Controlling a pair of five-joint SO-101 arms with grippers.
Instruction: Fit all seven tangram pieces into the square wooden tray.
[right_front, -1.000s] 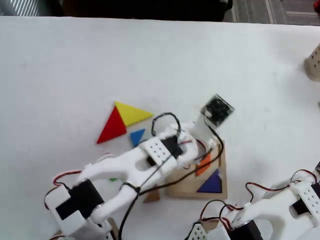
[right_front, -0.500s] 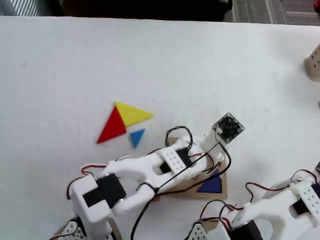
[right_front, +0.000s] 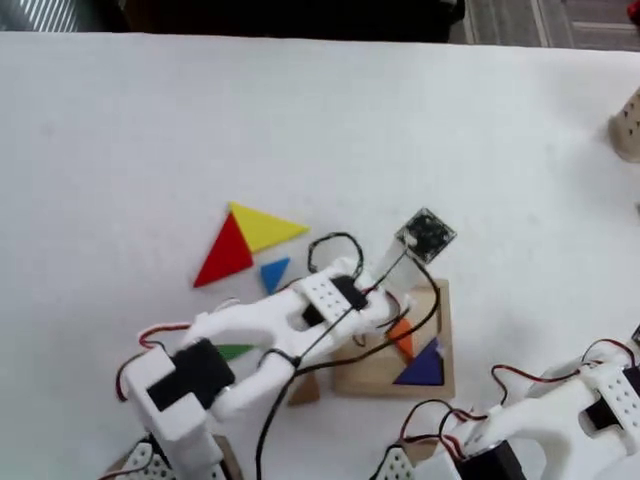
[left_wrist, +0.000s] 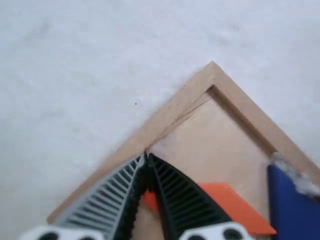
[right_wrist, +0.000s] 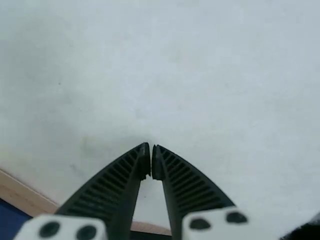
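The square wooden tray (right_front: 440, 300) lies near the table's front, and its corner (left_wrist: 212, 70) also shows in the left wrist view. An orange piece (right_front: 403, 336) and a dark blue triangle (right_front: 422, 367) lie flat inside it. My left gripper (left_wrist: 147, 158) is shut over the tray floor, its tips at the tray's inner rim, the orange piece (left_wrist: 227, 205) partly behind the jaws. Left of the tray lie a red triangle (right_front: 225, 252), a yellow triangle (right_front: 262, 227) and a small blue triangle (right_front: 272, 273). My right gripper (right_wrist: 150, 161) is shut above bare table.
A green piece (right_front: 235, 351) peeks out beside the left arm, and a tan piece (right_front: 303, 390) lies off the tray's front left corner. The right arm (right_front: 560, 410) rests at the front right. A pale perforated object (right_front: 628, 125) stands at the right edge.
The left arm swung right over the tray, hiding the orange piece, then came back left. The orange piece shows again, sitting slightly lower in the tray. The right arm kept still.
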